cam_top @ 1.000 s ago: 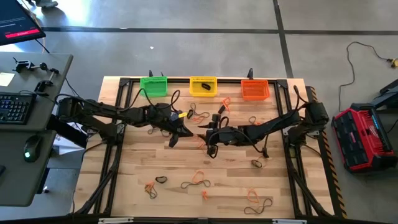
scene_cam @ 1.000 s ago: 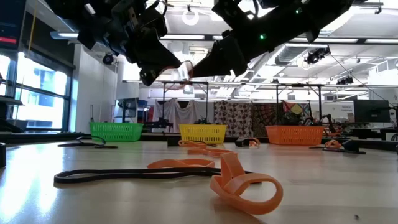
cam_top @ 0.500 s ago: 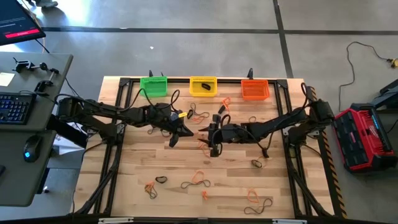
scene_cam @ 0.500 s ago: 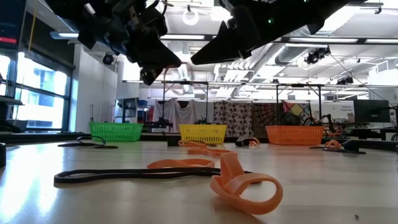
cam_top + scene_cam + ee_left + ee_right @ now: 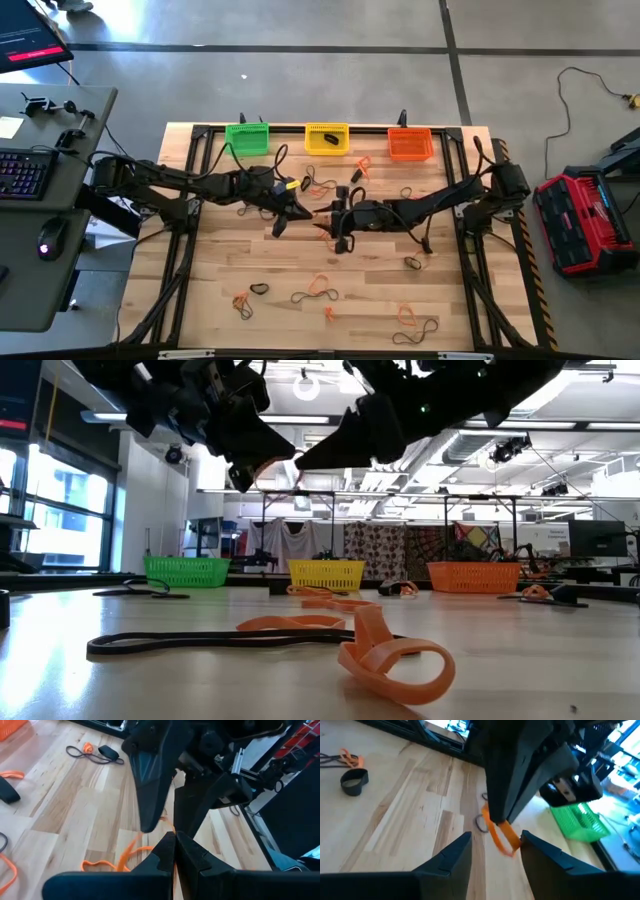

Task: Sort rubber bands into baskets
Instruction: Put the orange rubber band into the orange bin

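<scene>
My left gripper [image 5: 304, 212] hovers over the middle of the table, shut on an orange rubber band [image 5: 501, 836]. My right gripper [image 5: 323, 214] faces it from the right, tip to tip. It is open, and its fingers [image 5: 454, 856] stand on either side of the hanging band, just short of it. Several more orange and black bands [image 5: 320, 287] lie loose on the table. The green basket [image 5: 247, 138], the yellow basket [image 5: 326, 138] and the orange basket [image 5: 410, 144] stand in a row at the far edge. My left gripper pinches the orange band's upper end [image 5: 491, 821] between its shut fingertips. The fingers come slanting down from the table's left side. The band hangs slack below the tips, clear of the table.
Loose bands lie near the front edge, among them an orange band [image 5: 395, 655] and a long black band [image 5: 200, 642]. More lie between the grippers and the baskets [image 5: 318, 183]. A black frame [image 5: 470, 240] runs along the table's sides.
My right gripper drew back a little toward the table's right edge and rose. It has since come back toward my left gripper. My left gripper has kept its place, still shut on the orange band.
</scene>
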Tool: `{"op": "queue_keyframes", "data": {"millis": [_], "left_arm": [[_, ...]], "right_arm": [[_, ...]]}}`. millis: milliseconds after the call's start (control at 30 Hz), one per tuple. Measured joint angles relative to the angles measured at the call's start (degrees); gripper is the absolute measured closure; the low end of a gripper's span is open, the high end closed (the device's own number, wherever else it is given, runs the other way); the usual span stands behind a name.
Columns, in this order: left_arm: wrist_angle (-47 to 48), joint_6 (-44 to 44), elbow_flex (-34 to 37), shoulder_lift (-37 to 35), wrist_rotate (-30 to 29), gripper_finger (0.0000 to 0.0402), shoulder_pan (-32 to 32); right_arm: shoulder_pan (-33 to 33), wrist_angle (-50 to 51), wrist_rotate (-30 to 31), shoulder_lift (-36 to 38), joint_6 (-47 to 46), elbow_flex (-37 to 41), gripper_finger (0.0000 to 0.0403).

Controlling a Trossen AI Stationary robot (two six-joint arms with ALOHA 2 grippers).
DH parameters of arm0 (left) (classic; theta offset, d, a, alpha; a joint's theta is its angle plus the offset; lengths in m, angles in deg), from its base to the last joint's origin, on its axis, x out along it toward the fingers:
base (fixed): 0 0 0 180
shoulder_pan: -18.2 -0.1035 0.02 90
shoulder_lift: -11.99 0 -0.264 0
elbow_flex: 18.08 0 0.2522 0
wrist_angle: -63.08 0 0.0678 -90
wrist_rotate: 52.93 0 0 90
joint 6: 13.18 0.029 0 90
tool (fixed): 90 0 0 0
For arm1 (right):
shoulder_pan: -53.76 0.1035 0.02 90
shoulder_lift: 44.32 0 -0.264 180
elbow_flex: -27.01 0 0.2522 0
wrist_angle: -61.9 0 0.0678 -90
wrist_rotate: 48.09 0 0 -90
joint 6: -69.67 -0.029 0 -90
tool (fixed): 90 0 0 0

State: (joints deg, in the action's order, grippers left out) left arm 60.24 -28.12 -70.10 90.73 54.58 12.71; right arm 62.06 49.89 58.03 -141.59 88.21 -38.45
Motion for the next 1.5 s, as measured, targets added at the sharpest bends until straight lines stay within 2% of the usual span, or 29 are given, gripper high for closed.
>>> {"op": "queue_keyframes", "data": {"millis": [133,300,367,500,600,733,1000,1167,1333,1500], "left_arm": [[0.12,0.02,0.0,0.0,0.2,0.0401,0.39],[0.02,0.02,0.0,0.0,0.25,0.0401,0.46],[0.01,0.04,0.0,0.0,0.25,0.04,0.46],[0.06,0.07,0.0,0.0,0.27,0.0391,0.46],[0.36,0.49,0.0,0.0,0.24,0.0379,0.46],[0.74,2.84,0.0,0.0,-1.71,0.036,0.5],[0.6,13.26,0.23,0.0,-18.37,0.0327,4.31],[-10.01,14.4,5.17,0.0,-19.66,0.0323,5.13],[-21.44,13.69,11.72,0.0,-19.7,0.0323,5.07],[-29.55,12.24,16.11,0.0,-20.7,0.0323,5.07]], "right_arm": [[0.0,-0.64,0.2,0.02,-0.02,0.0,0.0298],[0.0,0.42,0.2,0.02,0.2,0.0,0.0378],[0.0,0.73,0.22,0.02,1.01,0.0,0.0395],[-0.15,0.76,0.22,0.02,-0.07,0.0,0.0389],[-0.15,0.76,0.22,0.02,-0.08,0.0,0.0399],[-0.15,0.89,0.23,0.04,-0.5,0.0,0.04],[-0.35,2.78,0.27,0.19,-1.68,0.0,0.0402],[-1.43,5.37,1.55,0.19,-4.07,0.0,0.0402],[-3.11,9.89,8.51,0.42,-8.2,0.0,0.0402],[-6.77,18.48,15.2,2.66,-14.32,0.0,0.0403]]}}
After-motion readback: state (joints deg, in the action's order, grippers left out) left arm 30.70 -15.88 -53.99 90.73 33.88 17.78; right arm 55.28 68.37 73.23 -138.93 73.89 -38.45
